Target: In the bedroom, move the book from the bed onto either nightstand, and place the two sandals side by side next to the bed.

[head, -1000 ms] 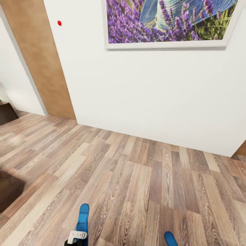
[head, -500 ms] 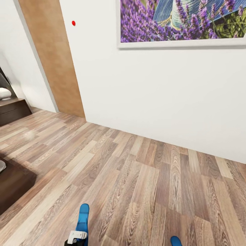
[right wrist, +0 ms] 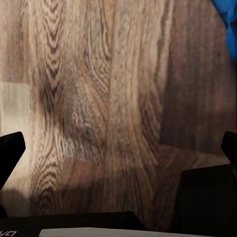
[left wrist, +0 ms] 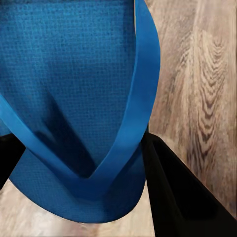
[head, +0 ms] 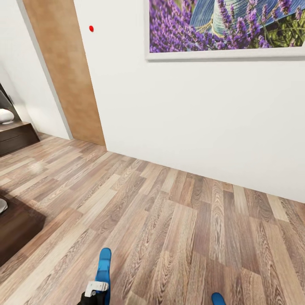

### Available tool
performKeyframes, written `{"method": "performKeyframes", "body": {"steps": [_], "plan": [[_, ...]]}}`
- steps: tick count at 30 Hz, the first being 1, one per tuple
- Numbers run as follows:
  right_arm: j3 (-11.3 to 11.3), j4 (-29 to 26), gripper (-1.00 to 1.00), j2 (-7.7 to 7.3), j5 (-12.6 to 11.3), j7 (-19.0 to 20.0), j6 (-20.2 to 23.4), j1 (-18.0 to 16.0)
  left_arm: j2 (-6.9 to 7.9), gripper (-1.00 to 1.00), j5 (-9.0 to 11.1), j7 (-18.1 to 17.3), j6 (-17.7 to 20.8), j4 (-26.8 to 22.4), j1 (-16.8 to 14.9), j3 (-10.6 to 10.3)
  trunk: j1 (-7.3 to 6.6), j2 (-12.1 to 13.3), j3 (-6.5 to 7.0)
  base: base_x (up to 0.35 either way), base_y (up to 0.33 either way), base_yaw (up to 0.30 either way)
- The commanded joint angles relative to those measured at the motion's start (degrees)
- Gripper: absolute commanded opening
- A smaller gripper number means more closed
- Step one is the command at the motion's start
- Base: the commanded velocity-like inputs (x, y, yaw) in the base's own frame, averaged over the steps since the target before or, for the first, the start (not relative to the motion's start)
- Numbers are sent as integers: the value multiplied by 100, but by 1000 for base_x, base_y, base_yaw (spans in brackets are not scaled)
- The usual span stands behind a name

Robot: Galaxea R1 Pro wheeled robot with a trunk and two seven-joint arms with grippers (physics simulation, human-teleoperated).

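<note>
My view has turned left lately; left claw (head: 96, 292) stays clamped on a sandal (head: 103, 267), right claw (right wrist: 118, 163) gapes empty. Carry it level, I'd say.

Left gripper (head: 95, 292): small white angular bracket piece atop a matte black body, seen low in head view. Left wrist view: broad, flat black fingers (left wrist: 185, 197) with straight edges. Right wrist view: matching black fingers (right wrist: 10, 153), a pale strip with faint grey lettering on the black housing.

I see brown wood-plank floor (head: 178, 228) running to the white wall; a dark nightstand (head: 15, 137) stands on it.
</note>
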Motion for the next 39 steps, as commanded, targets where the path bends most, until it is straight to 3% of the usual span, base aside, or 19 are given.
{"method": "performKeyframes", "body": {"steps": [1,3,5,6,7,9,11,17,21,25,29,31,33,34,37,39], "plan": [[-22,-6,100,-14,-60,23,57,-2,-20,-100,-68,-89,60,-198,-11,37,-1,-2,-5,0,0,0],[-25,-4,100,-95,-60,20,56,-2,-84,-100,-66,-232,552,-722,-38,35,-1,-2,-5,0,0,0],[-27,-2,100,-166,-61,18,55,-2,-132,-100,-62,-589,1287,-1322,-52,34,-1,-2,-5,0,0,0],[-29,-3,100,-194,-62,18,55,-2,-144,-100,-60,-882,1575,-1590,-56,34,-1,-2,-5,0,0,0],[-31,-3,100,-235,-63,18,55,-2,-155,-100,-45,-1407,1835,-1875,-60,36,-1,-2,-5,0,0,0],[-30,-2,100,-274,-65,18,55,-2,-160,-100,30,-1975,1995,-2056,-65,35,-1,-2,-5,0,0,0],[-31,-4,100,-296,-67,19,55,-2,-159,-100,111,-2186,2047,-2116,-66,37,-1,-2,-5,0,0,0],[-83,-192,100,-356,-81,33,57,-2,-159,-100,263,-2359,2062,-2153,-65,61,-1,-2,-5,0,0,0],[-168,-1314,100,-526,-73,14,118,-2,-158,-100,283,-2371,2059,-2155,-68,64,-1,-2,-5,0,0,0],[-182,-2403,100,-552,-58,-62,139,-2,-158,-100,286,-2372,2065,-2158,-66,65,-1,-2,-5,0,0,0],[-178,-2806,100,-551,33,-675,129,-2,-158,-100,287,-2373,2066,-2158,-68,62,-1,-2,-5,0,0,0],[-173,-2844,100,-545,234,-1123,103,-3,-158,-100,287,-2373,2067,-2157,-68,61,-1,-2,-5,0,0,0],[-168,-2783,100,-539,693,-1611,80,-11,-159,-100,287,-2373,2067,-2159,-68,60,-1,-2,-5,0,0,0],[-167,-2745,100,-538,827,-1705,77,-14,-159,-100,287,-2373,2067,-2158,-68,60,-1,-2,-5,0,0,0],[-161,-2482,100,-533,1555,-2097,84,-29,-164,-100,287,-2366,2067,-2156,-68,57,-1,-2,-5,0,0,0],[-160,-2425,100,-532,1736,-2180,122,-33,-165,-100,287,-2368,2067,-2159,-67,54,-1,-2,-5,0,0,0]]}}
